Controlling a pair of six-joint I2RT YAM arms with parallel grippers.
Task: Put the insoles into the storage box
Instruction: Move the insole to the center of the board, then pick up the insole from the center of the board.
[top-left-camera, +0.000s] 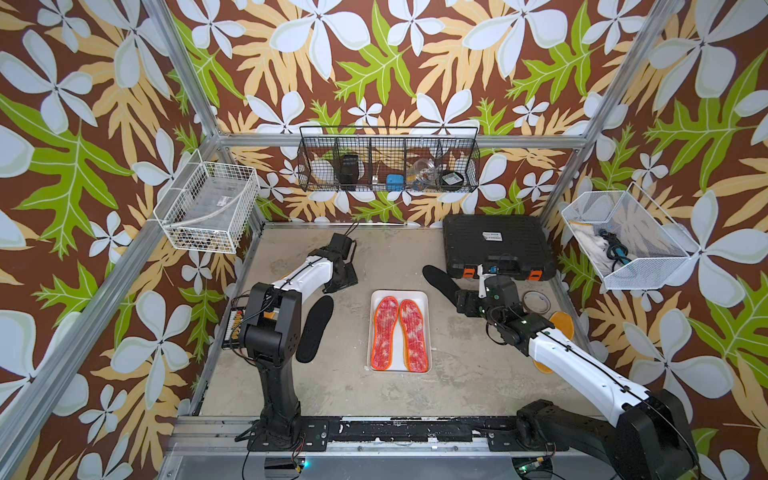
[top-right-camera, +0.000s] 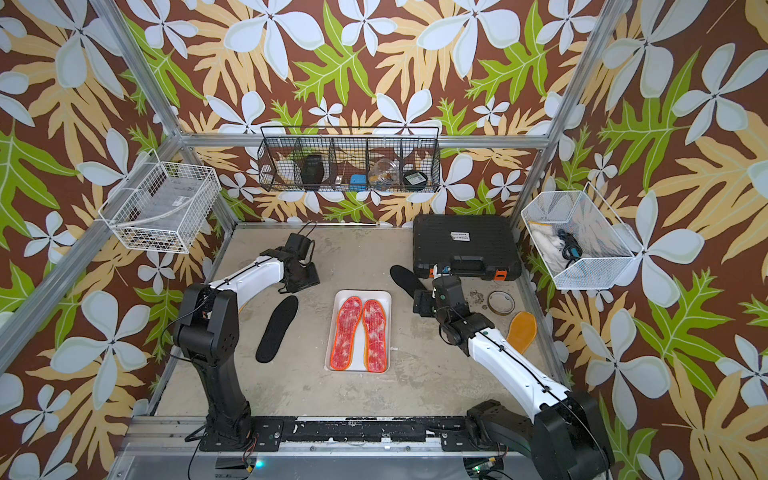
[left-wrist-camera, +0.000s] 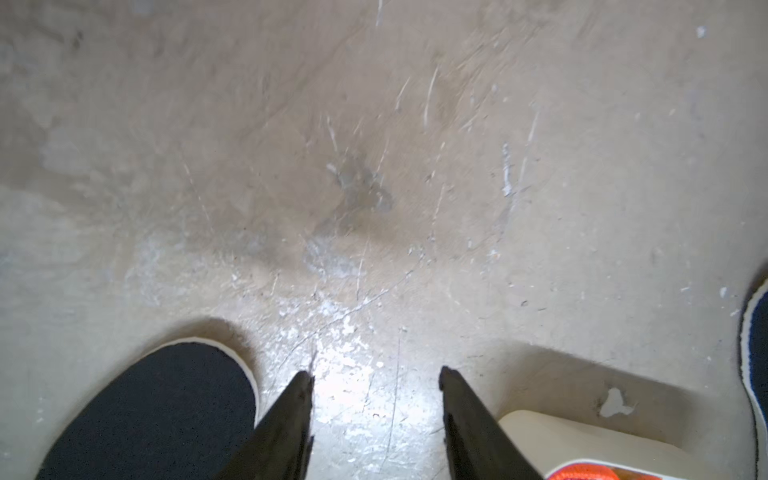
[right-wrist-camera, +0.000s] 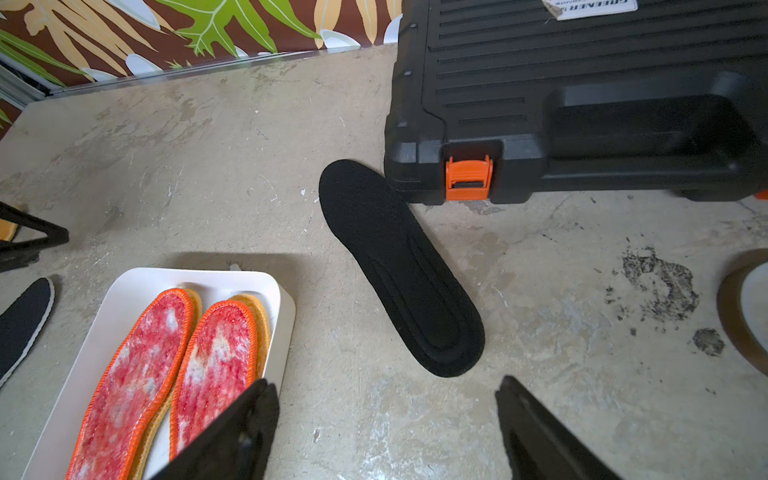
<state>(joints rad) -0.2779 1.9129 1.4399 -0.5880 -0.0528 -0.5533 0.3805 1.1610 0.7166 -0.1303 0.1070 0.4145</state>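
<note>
Counter (top-left-camera: 457, 374) scuffed and beige, with the storage box (top-left-camera: 400, 294) at its middle between the two arms, long side running front to back. Two red-white insoles (top-left-camera: 385, 332) lie side by side inside the box, filling it. In the right wrist view, orange-yellow insoles (right-wrist-camera: 262, 328) peek out from beneath them. One black insole (top-left-camera: 316, 328) lies flat on the counter to the left of the box, apart from it and beside the left arm. A second black insole (right-wrist-camera: 399, 266) lies at a slant to the right of the box, its toe right at the front corner of the black case (top-left-camera: 496, 243); whether they touch is unclear. Left gripper (left-wrist-camera: 376, 374) has its jaws spread over bare counter with nothing between them, the left black insole just to one side. Right gripper (right-wrist-camera: 385, 382) is spread wide and empty, its tips just short of the second black insole's heel. Another orange-yellow insole (top-right-camera: 521, 332) lies near the right edge, partly under the right arm, with a tape roll (top-left-camera: 536, 301) close by.
</note>
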